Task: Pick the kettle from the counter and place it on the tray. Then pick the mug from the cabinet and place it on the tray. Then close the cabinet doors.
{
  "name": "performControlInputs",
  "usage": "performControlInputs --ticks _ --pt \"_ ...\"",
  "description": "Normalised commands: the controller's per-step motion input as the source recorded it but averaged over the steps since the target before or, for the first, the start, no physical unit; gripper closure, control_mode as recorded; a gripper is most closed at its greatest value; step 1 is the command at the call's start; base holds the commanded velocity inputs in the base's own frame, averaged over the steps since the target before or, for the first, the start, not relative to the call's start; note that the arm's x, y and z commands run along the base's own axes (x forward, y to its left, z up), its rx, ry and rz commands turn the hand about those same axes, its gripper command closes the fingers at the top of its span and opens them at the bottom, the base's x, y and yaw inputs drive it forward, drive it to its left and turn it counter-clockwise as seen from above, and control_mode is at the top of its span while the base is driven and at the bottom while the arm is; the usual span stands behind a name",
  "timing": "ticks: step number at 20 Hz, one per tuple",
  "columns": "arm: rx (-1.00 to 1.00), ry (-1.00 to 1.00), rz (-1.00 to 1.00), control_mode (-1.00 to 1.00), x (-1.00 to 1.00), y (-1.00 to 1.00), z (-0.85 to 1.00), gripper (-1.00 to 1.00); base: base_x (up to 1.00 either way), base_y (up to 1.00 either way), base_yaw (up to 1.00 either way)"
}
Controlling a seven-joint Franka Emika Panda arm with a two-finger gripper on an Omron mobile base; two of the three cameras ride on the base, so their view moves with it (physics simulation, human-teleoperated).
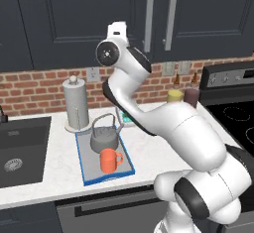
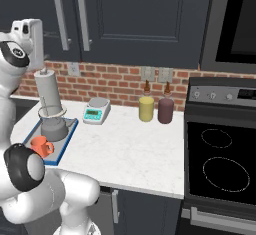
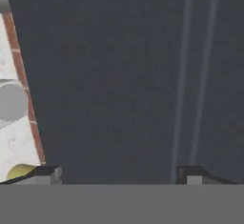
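The grey kettle (image 1: 104,139) (image 2: 53,127) stands on the blue-rimmed tray (image 1: 87,163) (image 2: 68,135), and the orange mug (image 1: 109,160) (image 2: 41,146) sits upright just in front of it on the same tray. The tray lies on the white counter (image 1: 149,147) (image 2: 130,149). Above, the navy cabinet doors (image 1: 89,19) (image 2: 135,19) (image 3: 119,75) look flush and shut, their silver bar handles (image 1: 149,16) (image 2: 60,16) side by side. My gripper (image 3: 121,173) is raised close against a door panel, facing it, open with nothing between its fingertips.
A paper-towel holder (image 1: 76,103) (image 2: 47,91) stands behind the tray. A small white scale (image 2: 97,111), a yellow canister (image 2: 146,108) and a maroon canister (image 2: 165,110) line the brick wall. The sink (image 1: 20,150) is left, the black stove (image 2: 220,159) right.
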Motion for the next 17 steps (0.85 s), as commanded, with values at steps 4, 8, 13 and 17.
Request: performControlInputs --ticks 4,8,13,17 --pt "0.02 0.0 0.18 -1.0 0.37 -0.31 -0.05 -1.0 0.0 0.0 0.0" --pt "0.0 0.0 0.19 -1.0 0.41 -0.29 -0.16 -1.0 0.0 0.0 0.0" --pt "0.0 0.01 0.16 -1.0 0.36 -0.16 -0.15 -1.0 0.0 0.0 0.0" --pt "0.0 0.06 0.13 -1.0 0.1 0.0 -0.15 -1.0 0.0 0.0 0.0"
